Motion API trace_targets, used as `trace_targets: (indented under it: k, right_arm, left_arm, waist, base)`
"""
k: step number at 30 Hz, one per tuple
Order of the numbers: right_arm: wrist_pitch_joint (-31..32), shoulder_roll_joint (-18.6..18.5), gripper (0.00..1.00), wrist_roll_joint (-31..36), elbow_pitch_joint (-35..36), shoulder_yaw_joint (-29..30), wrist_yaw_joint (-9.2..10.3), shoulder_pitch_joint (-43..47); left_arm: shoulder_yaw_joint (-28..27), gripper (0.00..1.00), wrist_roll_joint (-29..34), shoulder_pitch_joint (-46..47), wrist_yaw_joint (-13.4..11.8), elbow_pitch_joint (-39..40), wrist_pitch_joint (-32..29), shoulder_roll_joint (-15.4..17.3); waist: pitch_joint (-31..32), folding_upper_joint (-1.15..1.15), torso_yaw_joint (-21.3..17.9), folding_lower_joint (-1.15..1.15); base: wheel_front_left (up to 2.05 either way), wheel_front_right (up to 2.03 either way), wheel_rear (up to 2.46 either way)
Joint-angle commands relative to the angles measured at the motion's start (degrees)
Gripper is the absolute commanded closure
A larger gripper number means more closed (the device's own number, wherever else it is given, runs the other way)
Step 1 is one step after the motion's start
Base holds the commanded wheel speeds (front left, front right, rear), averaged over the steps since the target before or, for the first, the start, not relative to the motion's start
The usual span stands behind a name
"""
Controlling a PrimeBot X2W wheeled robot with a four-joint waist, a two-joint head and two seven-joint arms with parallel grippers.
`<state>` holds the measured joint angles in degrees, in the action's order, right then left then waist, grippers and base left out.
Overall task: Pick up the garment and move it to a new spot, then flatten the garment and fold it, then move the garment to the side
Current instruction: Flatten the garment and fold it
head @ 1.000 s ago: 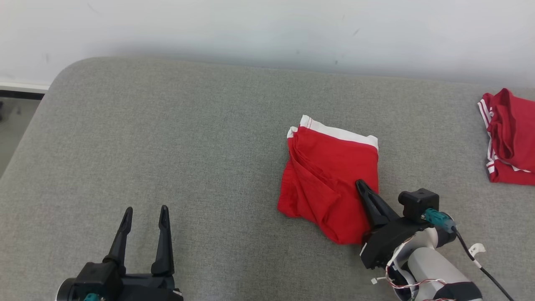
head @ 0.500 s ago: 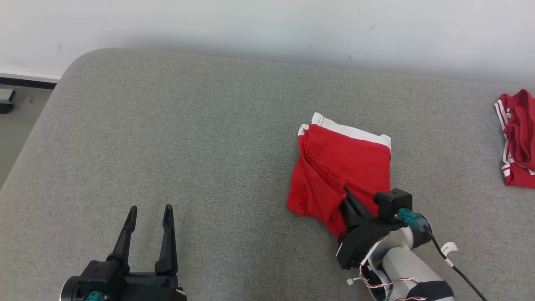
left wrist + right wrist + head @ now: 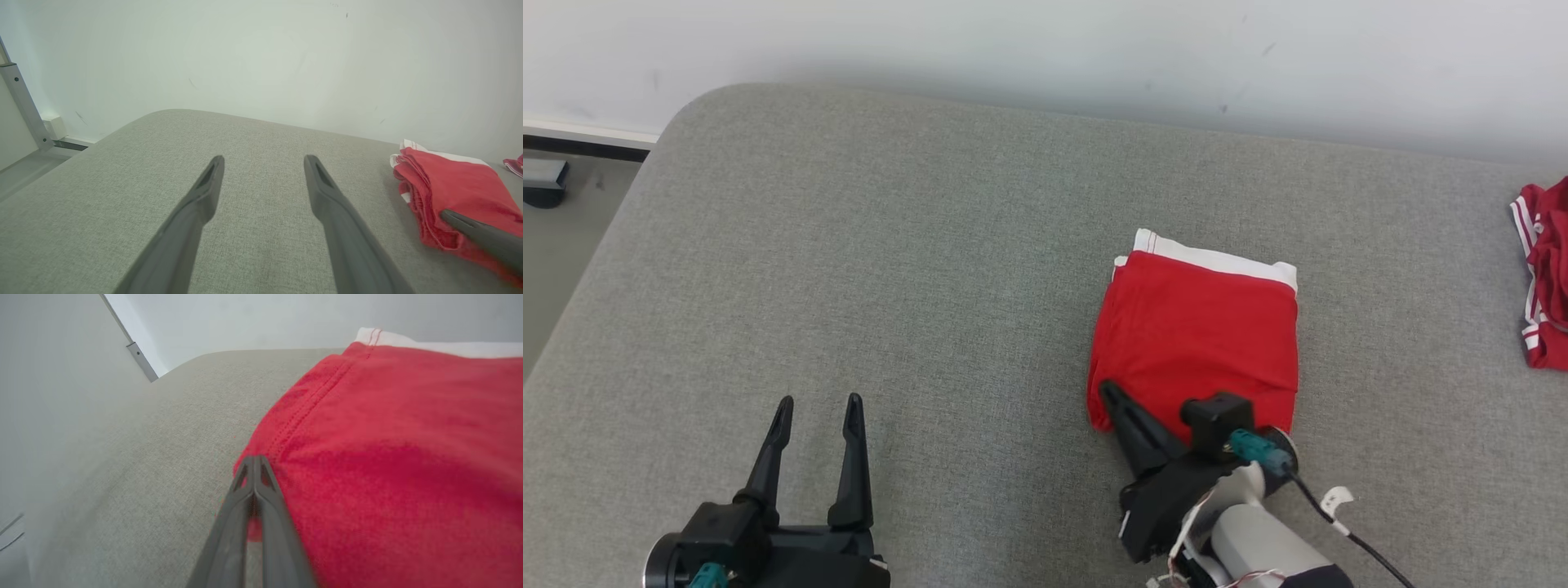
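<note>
Since the garment (image 3: 1196, 327) already lies as a compact, squared red packet with its white waistband (image 3: 1217, 260) along the far side, you can take the pick-up, the flattening and the folding as done, or very nearly so. It sits right of the middle of the grey cushion (image 3: 890, 245), well apart from the rounded far-left corner, and its top face looks smooth, with layered folds stacked along its left side. What looks left to you is the last step, carrying it off to the side. Your right gripper (image 3: 1109, 392) has its fingers pressed together, tips touching the packet's near-left corner. The right wrist view shows the tips at the stitched hem, but you cannot tell from it whether any cloth is pinched between them or they merely rest against the edge. Your left gripper (image 3: 818, 404) hangs over bare cushion toward the near-left, fingers spread wide and holding nothing, well apart from the packet. A second red garment with white stripes (image 3: 1547, 278) lies bunched toward the cushion's right end, which suggests where finished pieces go, though that is only a guess.
</note>
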<state>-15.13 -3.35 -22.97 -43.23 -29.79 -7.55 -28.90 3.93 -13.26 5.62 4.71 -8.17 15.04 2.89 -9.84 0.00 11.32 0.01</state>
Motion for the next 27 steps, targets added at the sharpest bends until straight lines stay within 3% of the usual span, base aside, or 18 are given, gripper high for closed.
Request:
trace_targets:
  k: [1,6,11,27]
  right_arm:
    - [-0.03,0.24,1.0,-0.23,0.42,-0.7,0.17,0.47]
    - [-0.03,0.43,1.0,-1.03,1.42,-3.23,0.17,0.2]
    - [-0.03,0.39,1.0,-0.09,4.75,-2.01,0.16,0.47]
    - [-0.03,-3.87,1.0,6.85,19.46,12.63,0.17,6.91]
  left_arm:
    - [0.17,0.0,-0.25,0.34,-0.13,-0.09,0.09,-0.04]
    - [0.28,0.0,-0.28,0.26,-0.31,-0.05,0.09,-0.03]
    - [-0.09,0.0,0.06,-0.25,-0.44,0.13,0.09,-0.03]
    - [-1.67,0.0,1.72,-1.33,-0.21,0.86,0.09,-0.03]
  waist:
    - [0.01,0.0,0.01,-0.01]
    - [0.22,0.0,-0.09,-0.01]
    - [0.77,0.0,-0.84,-0.01]
    - [2.59,0.0,-6.34,-0.01]
  base:
    - [0.0,0.0,0.0]
    - [0.0,0.0,0.0]
    - [0.0,0.0,0.0]
    - [0.0,0.0,0.0]
